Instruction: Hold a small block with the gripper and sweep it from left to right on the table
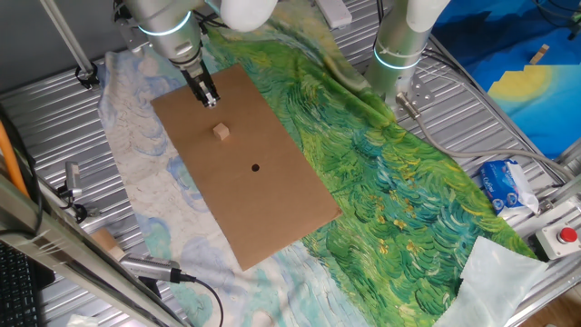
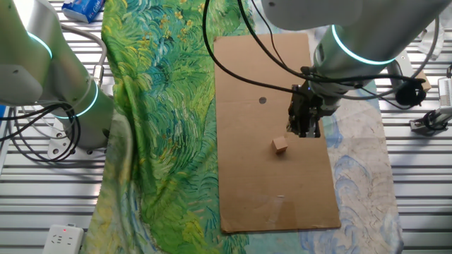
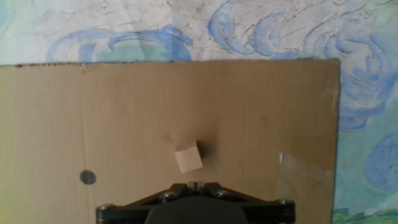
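Second arm: an upright silver arm (image 1: 399, 50) with a teal ring stands at the far right of the cloths, well apart from the block; in the other fixed view it shows at the left (image 2: 67, 92).
Cloths: a green swirl-painted cloth (image 1: 390, 182) lies right of the cardboard, a pale blue one (image 1: 136, 173) left of it and under it; both rest on the ribbed silver table (image 1: 36, 118).
Cardboard sheet: a brown rectangle (image 1: 272, 218) lying flat, with a black dot (image 1: 255, 167) near its middle; a strip of clear tape (image 3: 298, 168) shows near one edge in the hand view.
Clutter: a blue-and-white packet (image 1: 507, 186) and a red button (image 1: 567, 236) sit at the right edge of the table, a blue-yellow cloth (image 1: 526, 86) far right, black cables (image 2: 233, 56) looping above the cardboard.
In the way: only bare cardboard lies between the block and the fingers.
Small block: a tiny light-tan wooden cube (image 1: 221, 133), plain faces, turned slightly askew in the hand view (image 3: 188, 157); it rests on the cardboard between the dot and the gripper, free of any grasp (image 2: 280, 145).
Gripper: slim, black (image 1: 209, 98), hanging near the block but apart from it (image 2: 305, 130); the hand view shows its tips drawn together with just a sliver between them (image 3: 195, 184), holding nothing.
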